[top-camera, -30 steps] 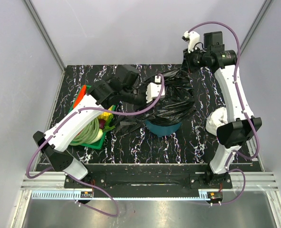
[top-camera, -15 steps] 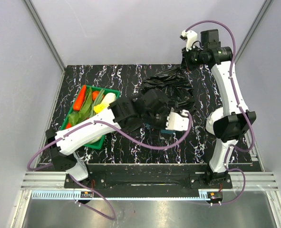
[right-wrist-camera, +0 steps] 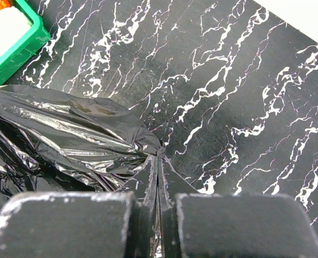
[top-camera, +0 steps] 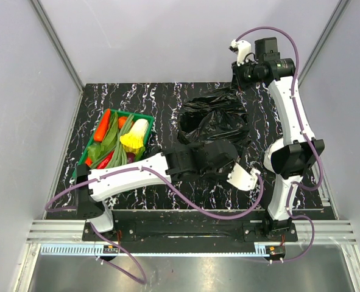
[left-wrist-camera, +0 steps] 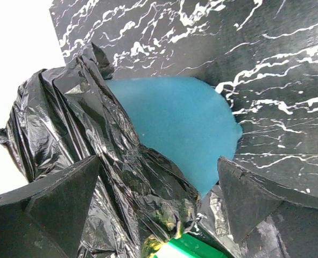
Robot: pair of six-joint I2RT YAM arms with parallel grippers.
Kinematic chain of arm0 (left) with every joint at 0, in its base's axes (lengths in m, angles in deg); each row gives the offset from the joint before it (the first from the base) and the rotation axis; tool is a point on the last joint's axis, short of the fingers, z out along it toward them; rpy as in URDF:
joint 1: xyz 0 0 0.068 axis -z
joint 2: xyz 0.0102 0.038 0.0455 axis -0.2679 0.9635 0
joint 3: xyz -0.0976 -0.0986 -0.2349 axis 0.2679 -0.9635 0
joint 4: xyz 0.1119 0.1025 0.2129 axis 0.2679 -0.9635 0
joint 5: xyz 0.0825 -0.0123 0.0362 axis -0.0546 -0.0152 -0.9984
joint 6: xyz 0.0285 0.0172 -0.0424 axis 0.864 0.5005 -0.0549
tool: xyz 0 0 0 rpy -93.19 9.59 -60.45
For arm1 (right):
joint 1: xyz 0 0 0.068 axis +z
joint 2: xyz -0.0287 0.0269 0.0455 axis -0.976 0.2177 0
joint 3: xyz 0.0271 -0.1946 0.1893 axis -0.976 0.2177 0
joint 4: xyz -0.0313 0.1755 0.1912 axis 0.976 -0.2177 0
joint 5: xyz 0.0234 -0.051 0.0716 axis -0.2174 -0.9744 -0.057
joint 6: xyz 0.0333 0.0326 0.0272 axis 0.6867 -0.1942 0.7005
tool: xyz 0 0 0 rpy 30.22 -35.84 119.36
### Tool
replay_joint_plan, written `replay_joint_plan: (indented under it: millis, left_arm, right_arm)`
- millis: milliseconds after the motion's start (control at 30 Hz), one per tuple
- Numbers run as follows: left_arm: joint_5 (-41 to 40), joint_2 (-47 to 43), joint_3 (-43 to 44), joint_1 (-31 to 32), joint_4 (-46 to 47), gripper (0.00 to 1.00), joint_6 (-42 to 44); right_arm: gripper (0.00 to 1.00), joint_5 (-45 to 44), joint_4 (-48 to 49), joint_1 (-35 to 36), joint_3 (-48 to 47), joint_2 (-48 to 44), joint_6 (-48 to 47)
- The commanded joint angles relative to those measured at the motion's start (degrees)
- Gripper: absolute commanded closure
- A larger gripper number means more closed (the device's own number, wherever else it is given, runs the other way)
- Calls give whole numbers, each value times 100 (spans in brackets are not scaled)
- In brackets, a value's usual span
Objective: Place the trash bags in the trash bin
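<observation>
A crinkly black trash bag [top-camera: 213, 118] lies heaped over the trash bin, which is hidden in the top view. My right gripper [top-camera: 237, 85] is raised at the back right, shut on a pinched corner of the bag [right-wrist-camera: 148, 141], with the film squeezed between its fingertips [right-wrist-camera: 157, 161]. My left gripper [top-camera: 216, 155] hovers at the bin's near right side, open. In the left wrist view the teal bin wall [left-wrist-camera: 175, 123] shows between its spread fingers [left-wrist-camera: 67, 199], with bag film [left-wrist-camera: 83, 134] draped over the bin's left side. Nothing is held in the left gripper [left-wrist-camera: 159, 161].
A green tray [top-camera: 85, 159] of vegetables stands on the left of the black marbled table [top-camera: 137, 97]; its corner shows in the right wrist view [right-wrist-camera: 13, 48]. My left arm [top-camera: 131, 176] lies across the table's front. Grey walls close in the sides and back.
My left arm has moved a little, to the bin's near right side. The right gripper keeps its hold on the bag near the back.
</observation>
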Motion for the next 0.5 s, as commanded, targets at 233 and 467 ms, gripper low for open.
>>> replay_joint_plan:
  millis: [233,467]
  left_arm:
    - [-883,188,-142,65,959,23,706]
    - [-1103,250,209,223,740,24,741]
  right_arm:
    - [97,-51,-82,55,-320,61,-90]
    - [98,-42,-82,55,-407,131,-99]
